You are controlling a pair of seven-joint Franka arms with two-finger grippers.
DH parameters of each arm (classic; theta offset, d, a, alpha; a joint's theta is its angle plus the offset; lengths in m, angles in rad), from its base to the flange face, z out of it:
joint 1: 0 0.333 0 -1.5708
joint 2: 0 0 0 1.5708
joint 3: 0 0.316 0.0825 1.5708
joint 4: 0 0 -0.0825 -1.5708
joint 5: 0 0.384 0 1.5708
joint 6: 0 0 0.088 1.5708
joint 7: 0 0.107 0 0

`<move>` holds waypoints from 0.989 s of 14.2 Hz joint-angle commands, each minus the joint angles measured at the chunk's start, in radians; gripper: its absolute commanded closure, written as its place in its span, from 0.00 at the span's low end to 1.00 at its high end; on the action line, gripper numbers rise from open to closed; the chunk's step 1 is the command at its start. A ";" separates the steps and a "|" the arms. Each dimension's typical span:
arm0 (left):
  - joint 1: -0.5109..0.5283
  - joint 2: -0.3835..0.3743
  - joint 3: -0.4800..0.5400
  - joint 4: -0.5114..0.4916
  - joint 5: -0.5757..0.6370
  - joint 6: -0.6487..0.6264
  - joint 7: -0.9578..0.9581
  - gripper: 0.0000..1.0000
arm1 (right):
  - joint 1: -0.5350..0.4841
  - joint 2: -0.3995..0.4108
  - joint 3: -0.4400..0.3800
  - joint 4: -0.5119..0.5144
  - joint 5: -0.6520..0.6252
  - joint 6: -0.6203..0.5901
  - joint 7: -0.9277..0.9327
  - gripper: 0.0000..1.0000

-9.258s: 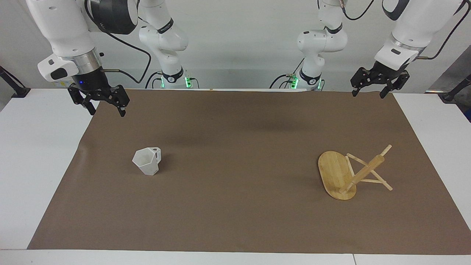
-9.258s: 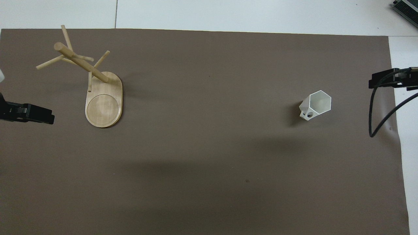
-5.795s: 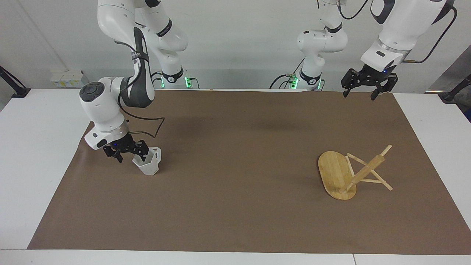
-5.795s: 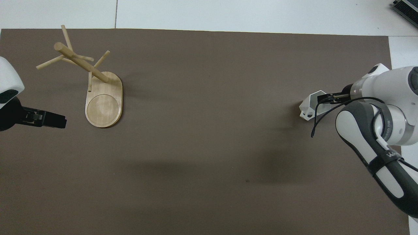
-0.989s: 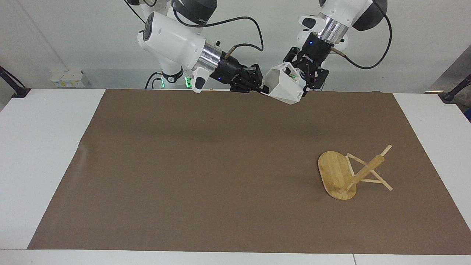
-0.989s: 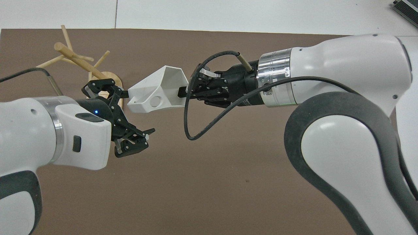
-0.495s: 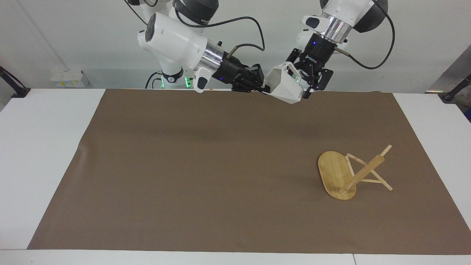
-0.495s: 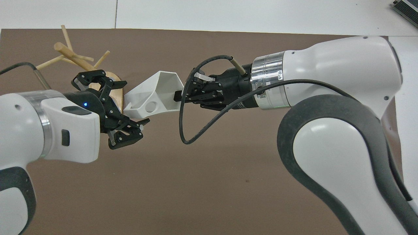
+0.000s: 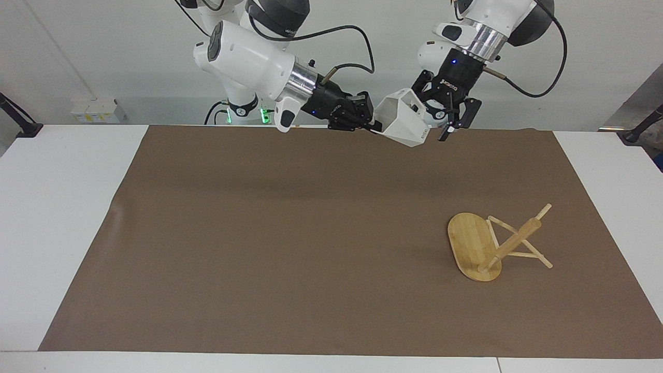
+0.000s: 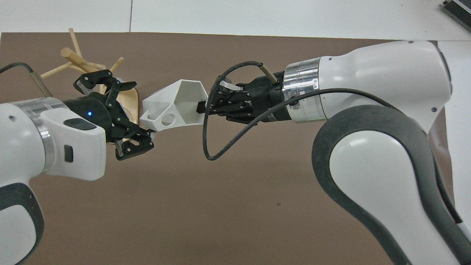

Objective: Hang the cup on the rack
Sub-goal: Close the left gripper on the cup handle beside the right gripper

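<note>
The white faceted cup [image 9: 401, 122] [image 10: 173, 103] hangs tipped on its side in the air over the mat. My right gripper [image 9: 373, 127] [image 10: 201, 107] is shut on its rim, one finger inside the mouth. My left gripper [image 9: 439, 120] [image 10: 135, 115] is open at the cup's base end, its fingers spread on either side of the base and handle; contact is not visible. The bamboo rack [image 9: 487, 248] [image 10: 75, 59] stands on the mat toward the left arm's end, partly covered by the left gripper in the overhead view.
A brown mat [image 9: 290, 248] covers most of the white table [image 9: 57, 217]. A black cable [image 10: 217, 147] loops down from the right wrist. The rack's thin pegs [image 9: 523, 255] stick out sideways from its post.
The left gripper, still open, has shifted a little toward the left arm's end, along the cup's base. The right gripper and the cup have barely moved.
</note>
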 commanded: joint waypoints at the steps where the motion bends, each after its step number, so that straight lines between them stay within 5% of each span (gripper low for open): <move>1: -0.006 -0.037 -0.003 -0.079 -0.018 0.097 0.083 0.00 | -0.001 -0.004 0.004 -0.002 0.026 -0.003 0.009 1.00; 8: 0.016 -0.035 0.002 -0.084 -0.145 0.058 0.185 0.00 | -0.001 -0.004 0.004 -0.002 0.026 -0.006 0.009 1.00; 14: -0.013 -0.037 0.000 -0.144 -0.158 0.183 0.203 0.00 | -0.001 -0.004 0.004 -0.002 0.028 -0.006 0.009 1.00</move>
